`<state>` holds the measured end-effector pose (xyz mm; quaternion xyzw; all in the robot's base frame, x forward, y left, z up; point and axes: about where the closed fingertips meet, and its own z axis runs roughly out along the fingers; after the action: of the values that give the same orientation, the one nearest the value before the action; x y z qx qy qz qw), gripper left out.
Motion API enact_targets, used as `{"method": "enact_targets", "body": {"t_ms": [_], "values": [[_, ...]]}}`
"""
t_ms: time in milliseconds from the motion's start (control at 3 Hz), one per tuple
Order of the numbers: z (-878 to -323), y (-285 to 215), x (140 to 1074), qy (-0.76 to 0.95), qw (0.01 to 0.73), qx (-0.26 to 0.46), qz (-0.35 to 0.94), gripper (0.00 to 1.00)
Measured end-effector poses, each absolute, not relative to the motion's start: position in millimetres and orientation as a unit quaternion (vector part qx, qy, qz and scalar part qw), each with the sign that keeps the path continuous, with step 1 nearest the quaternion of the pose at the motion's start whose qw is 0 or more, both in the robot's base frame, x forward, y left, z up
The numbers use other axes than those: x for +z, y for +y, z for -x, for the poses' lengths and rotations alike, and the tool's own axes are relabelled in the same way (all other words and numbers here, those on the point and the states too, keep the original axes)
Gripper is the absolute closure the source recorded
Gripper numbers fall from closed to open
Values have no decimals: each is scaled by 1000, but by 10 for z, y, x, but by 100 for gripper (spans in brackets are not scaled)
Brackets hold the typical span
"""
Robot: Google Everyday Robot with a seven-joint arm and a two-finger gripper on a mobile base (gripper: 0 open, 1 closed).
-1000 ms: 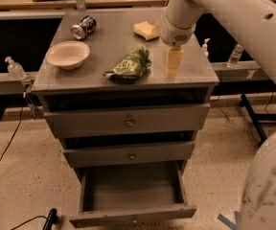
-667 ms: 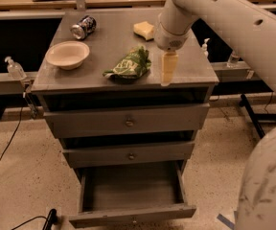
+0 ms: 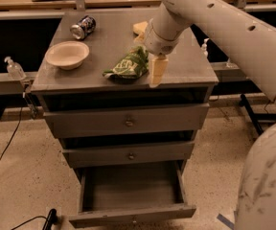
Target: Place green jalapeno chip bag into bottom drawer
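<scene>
Plainly, the green jalapeno chip bag (image 3: 127,67) lies crumpled on the grey cabinet top (image 3: 188,66), near its front edge; the gripper (image 3: 157,73) hangs just beside the bag's right end, pointing down; it is open and starting to close; whether it is touching the bag cannot be told; the bottom drawer (image 3: 133,218) stands pulled out below; a bowl (image 3: 67,54), soda can (image 3: 83,27) and yellow sponge (image 3: 140,28) sit apart.

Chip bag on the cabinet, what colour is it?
Chip bag: green with white print, seen in the camera view; the gripper hangs close beside it.
</scene>
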<state>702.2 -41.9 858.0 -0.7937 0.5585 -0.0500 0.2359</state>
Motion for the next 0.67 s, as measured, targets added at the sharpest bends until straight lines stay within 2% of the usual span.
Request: {"method": "enact_targets", "body": {"t_ms": [667], "values": [[-6904,-184,8486,532,242,-24,811,59]]}}
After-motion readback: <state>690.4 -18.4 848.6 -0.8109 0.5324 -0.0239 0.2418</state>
